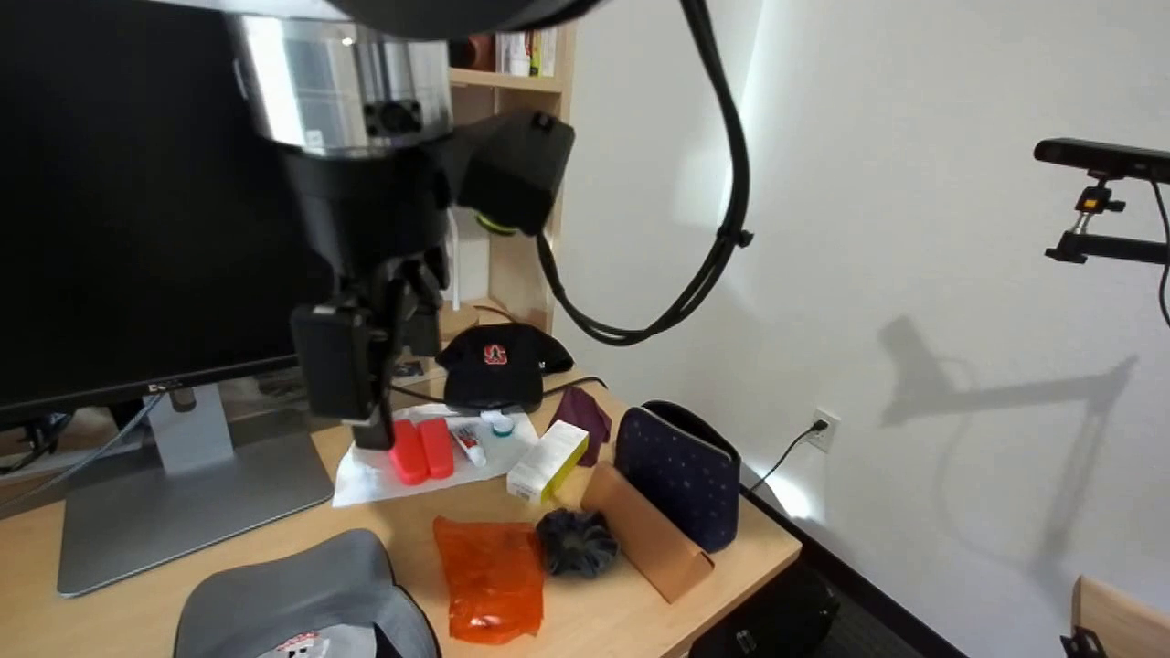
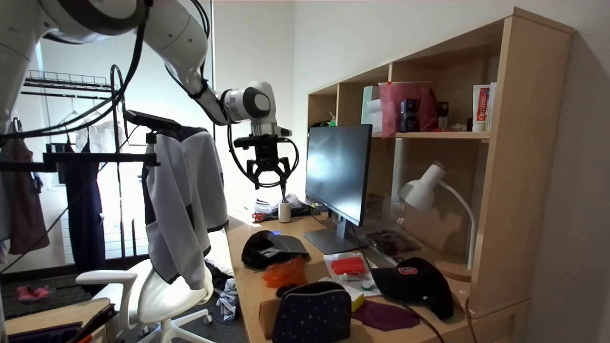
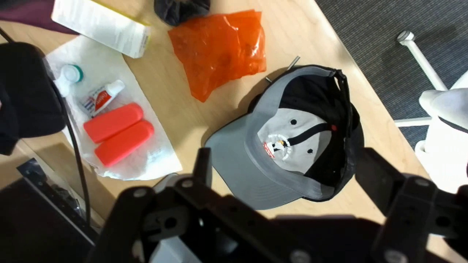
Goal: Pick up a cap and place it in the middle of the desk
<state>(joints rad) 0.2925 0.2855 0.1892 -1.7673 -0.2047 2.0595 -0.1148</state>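
In the wrist view, two red pieces (image 3: 124, 143) are resting on a white sheet (image 3: 161, 159); orange plastic (image 3: 223, 53) is lying rightward — then the grey cap (image 3: 279, 146) is sitting hollow-up on the desk (image 3: 175, 109), well below the gripper (image 3: 289, 171), whose fingers (image 3: 202, 168) are standing wide apart.

A: Where was the grey cap (image 3: 289, 146)?
B: On the tabletop (image 3: 186, 126), hollow side up. End effector (image 3: 287, 164) had its jaws spread wide, cap showing between them.
A: What sat beside the cap?
B: Orange plastic (image 3: 223, 51). Two red oblongs (image 3: 120, 141) and a small tube (image 3: 102, 98) lay on a white sheet (image 3: 155, 159).
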